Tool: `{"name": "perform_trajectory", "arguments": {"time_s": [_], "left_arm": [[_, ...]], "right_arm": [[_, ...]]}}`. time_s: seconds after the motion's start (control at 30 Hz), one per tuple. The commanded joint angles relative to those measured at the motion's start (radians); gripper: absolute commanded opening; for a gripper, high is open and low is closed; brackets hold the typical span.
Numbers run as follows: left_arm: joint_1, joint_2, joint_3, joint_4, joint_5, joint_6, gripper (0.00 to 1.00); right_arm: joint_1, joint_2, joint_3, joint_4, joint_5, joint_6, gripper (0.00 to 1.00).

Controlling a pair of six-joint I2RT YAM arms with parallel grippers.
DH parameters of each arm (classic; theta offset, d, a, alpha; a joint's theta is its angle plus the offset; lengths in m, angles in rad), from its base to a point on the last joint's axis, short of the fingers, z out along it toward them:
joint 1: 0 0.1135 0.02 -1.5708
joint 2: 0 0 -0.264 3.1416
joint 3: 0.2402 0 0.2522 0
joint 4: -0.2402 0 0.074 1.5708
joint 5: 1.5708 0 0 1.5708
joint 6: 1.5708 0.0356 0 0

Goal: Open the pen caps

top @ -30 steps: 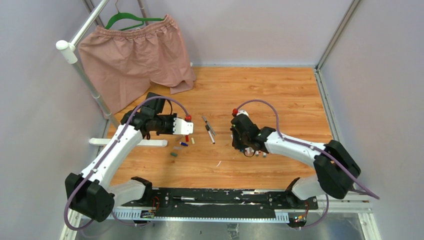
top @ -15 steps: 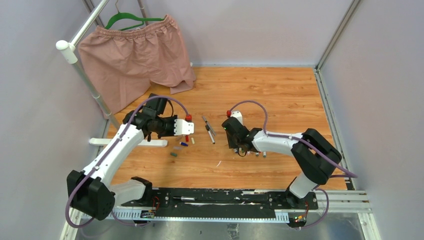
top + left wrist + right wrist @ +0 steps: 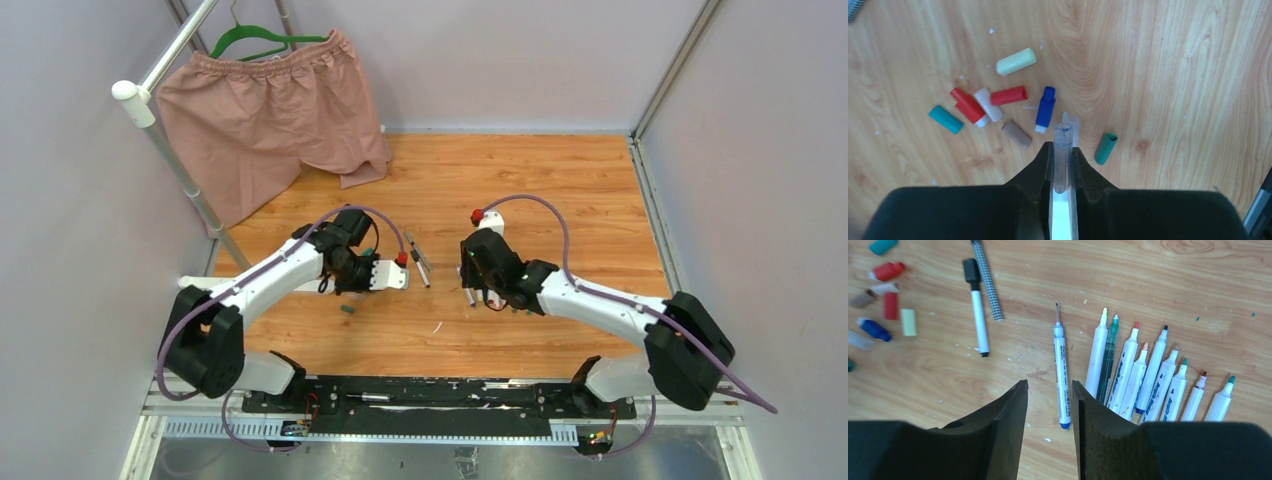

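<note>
Left pincer: fingers closed on a clear cap, stubby and see-through, held above the table.
Loose pen caps lie on the wood just beyond it; cream cap farthest; two red and one white in a touching cluster; teal cap at the left; a brown one nearer; blue cap just beside the held piece; green cap to its right.

Right pincer: fingers apart, straddling a blue-ended pen that lies lengthwise between them; whether either finger touches it cannot be told.
To its right lies a fanned row of pens, uncapped, tips pointing away, barrels side by side; to its left, set apart, a black-capped pen lies just beside a grey ribbed pen.

Views: the wrist cameras alone give cap colours and pen tips; the top camera hides most caps beneath the left arm and the pen row beneath the right arm, leaving the green cap and the black-capped pair in sight; it alone shows pink shorts on a green hanger beside a slanting white rail at the far left corner.

Room: both pincers sit at mid-table, near each other; bare wood runs from there to the far wall and to the right-hand edge; the rail and shorts crowd the left side.
</note>
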Motion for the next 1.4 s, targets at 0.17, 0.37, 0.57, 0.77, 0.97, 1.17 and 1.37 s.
{"name": "perform_trajectory", "arguments": {"time_s": [0.17,0.37,0.57,0.77,0.97,1.17,1.37], "left_arm": [[-0.062,0.079,-0.076,0.154,0.008,-0.129,0.18],[-0.079,0.077,-0.133,0.232,0.006,-0.159,0.29],[-0.079,0.061,-0.136,0.245,-0.022,-0.162,0.46],[-0.079,-0.015,-0.015,0.11,0.006,-0.195,0.58],[-0.064,-0.13,0.169,-0.04,-0.02,-0.252,1.0],[0.094,-0.169,0.26,-0.082,0.015,-0.328,1.0],[0.215,-0.197,0.281,-0.083,0.017,-0.395,1.0]], "right_arm": [[-0.01,-0.197,-0.088,-0.089,-0.052,0.072,0.52],[-0.028,-0.244,-0.121,-0.096,-0.075,0.076,0.53],[-0.031,-0.23,-0.097,-0.105,-0.093,0.052,0.53],[-0.049,-0.146,-0.012,-0.104,-0.153,-0.01,0.55],[-0.073,0.045,0.154,-0.097,-0.247,-0.109,0.58],[-0.073,0.365,0.421,-0.156,-0.333,-0.195,0.58],[-0.074,0.583,0.634,-0.191,-0.337,-0.234,0.52]]}}
